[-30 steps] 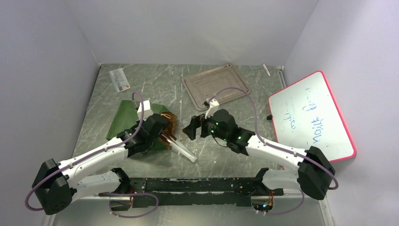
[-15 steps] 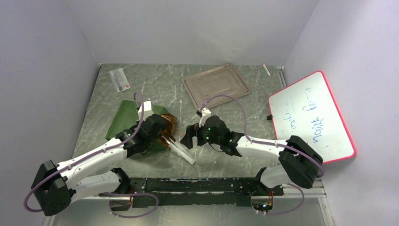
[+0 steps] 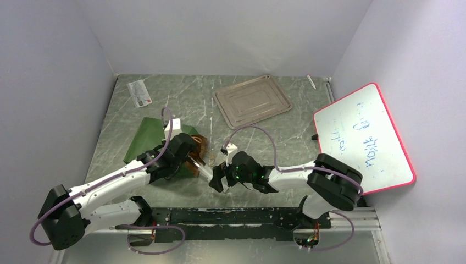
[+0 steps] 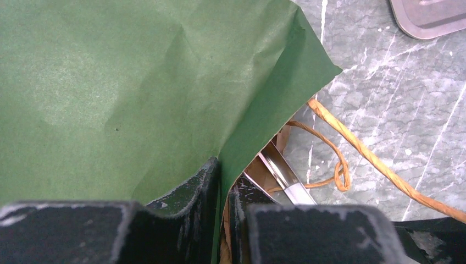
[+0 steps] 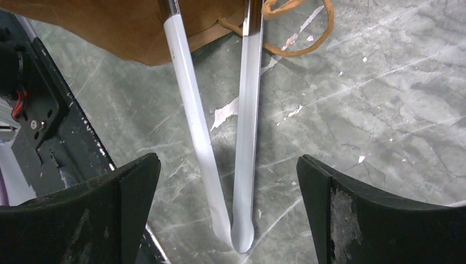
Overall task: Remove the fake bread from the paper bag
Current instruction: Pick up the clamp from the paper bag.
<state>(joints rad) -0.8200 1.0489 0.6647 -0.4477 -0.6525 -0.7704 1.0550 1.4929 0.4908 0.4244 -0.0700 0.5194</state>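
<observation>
No fake bread shows; presumably it sits inside the paper bag (image 3: 144,137), which lies flat on the table (image 5: 384,110). The left gripper (image 4: 225,184) is clamped on the bag's green rim, likely steadying its mouth. The right gripper (image 5: 225,168) hangs wide-jawed and empty over tongs (image 5: 248,110) poking out.

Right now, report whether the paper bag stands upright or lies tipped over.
Tipped over: the paper bag lies flat on the table, its mouth facing sideways, tongs sticking out.

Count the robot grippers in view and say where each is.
2. The left gripper is shut on the paper bag, at its green edge; the right gripper is open, its fingers either side of the tongs sticking out of the bag. None hidden.
</observation>
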